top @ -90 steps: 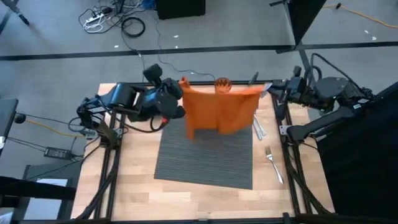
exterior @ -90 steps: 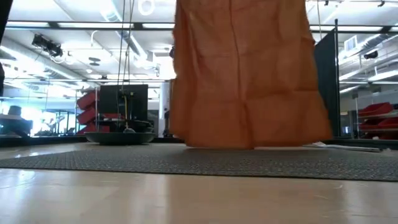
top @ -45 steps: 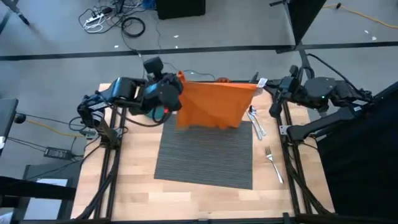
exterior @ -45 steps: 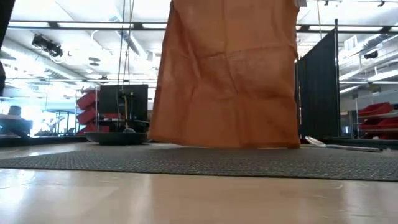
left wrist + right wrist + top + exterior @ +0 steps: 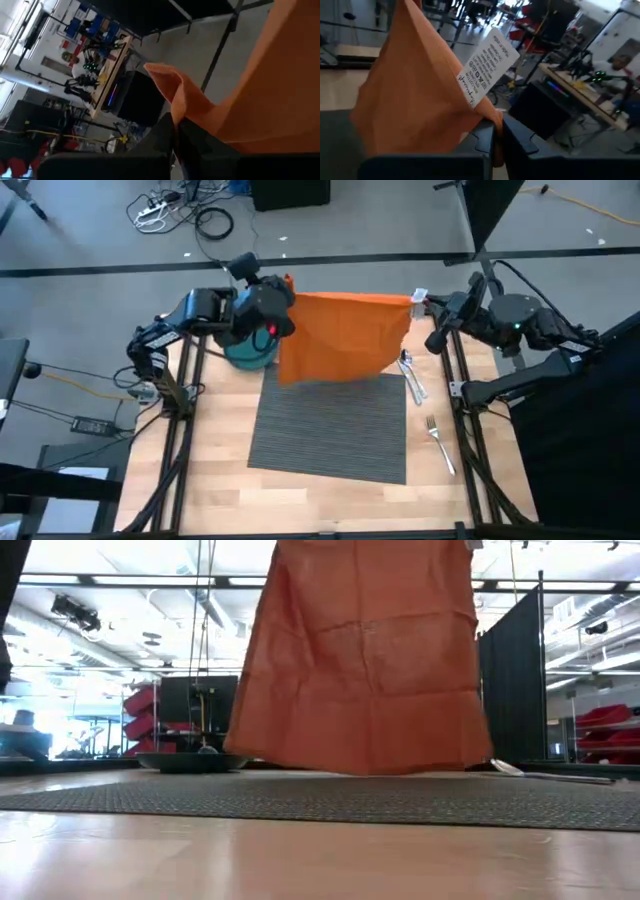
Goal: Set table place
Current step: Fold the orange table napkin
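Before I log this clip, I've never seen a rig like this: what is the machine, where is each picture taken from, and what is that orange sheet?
It is a robot with two dark arms at a wooden table. One picture looks straight down, one looks level across the tabletop, and one comes from a camera on each wrist.

The orange sheet is a cloth napkin, held up by its two top corners and stretched between the arms. The left hand is shut on one corner, the right hand on the corner with the white label. From the low view its bottom edge hangs just above the surface.

On the table lie a dark grey ribbed placemat, a teal plate near the left arm, and a fork and other cutlery beside the mat.
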Controlling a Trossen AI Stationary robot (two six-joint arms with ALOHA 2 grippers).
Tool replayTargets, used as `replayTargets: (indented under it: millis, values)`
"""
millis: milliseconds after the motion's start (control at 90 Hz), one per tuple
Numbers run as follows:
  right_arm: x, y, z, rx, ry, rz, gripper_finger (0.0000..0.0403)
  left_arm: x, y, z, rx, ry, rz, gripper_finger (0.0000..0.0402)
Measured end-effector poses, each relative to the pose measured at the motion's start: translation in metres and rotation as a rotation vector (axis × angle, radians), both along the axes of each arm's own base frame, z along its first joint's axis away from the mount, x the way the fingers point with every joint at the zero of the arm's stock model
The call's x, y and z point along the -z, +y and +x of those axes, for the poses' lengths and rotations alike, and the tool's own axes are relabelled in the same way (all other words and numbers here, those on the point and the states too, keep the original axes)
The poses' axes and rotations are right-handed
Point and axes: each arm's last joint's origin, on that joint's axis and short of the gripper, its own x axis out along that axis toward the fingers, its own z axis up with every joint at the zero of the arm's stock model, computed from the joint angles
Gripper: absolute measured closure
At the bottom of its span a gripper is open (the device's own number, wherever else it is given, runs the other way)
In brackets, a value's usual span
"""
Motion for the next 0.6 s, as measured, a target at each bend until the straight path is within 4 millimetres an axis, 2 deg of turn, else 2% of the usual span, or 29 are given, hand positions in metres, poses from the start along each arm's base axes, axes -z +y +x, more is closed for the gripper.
replayTargets:
  millis: [100,244,389,600]
  values:
    - [0.001,0.004,-0.001,-0.032,-0.006,0.023,0.0403,-0.003,-0.011,-0.004,0.040,-0.009,-0.001,0.0402]
    - [0.014,0.020,-0.001,-0.125,0.032,0.138,0.0403,0.002,-0.040,-0.013,0.124,0.034,-0.036,0.0402]
    - [0.033,0.044,0.009,-0.219,0.096,0.250,0.0403,0.016,-0.074,-0.020,0.203,0.052,-0.149,0.0402]
    - [0.063,0.091,0.034,-0.326,0.182,0.347,0.0403,0.049,-0.128,-0.015,0.340,0.097,-0.291,0.0402]
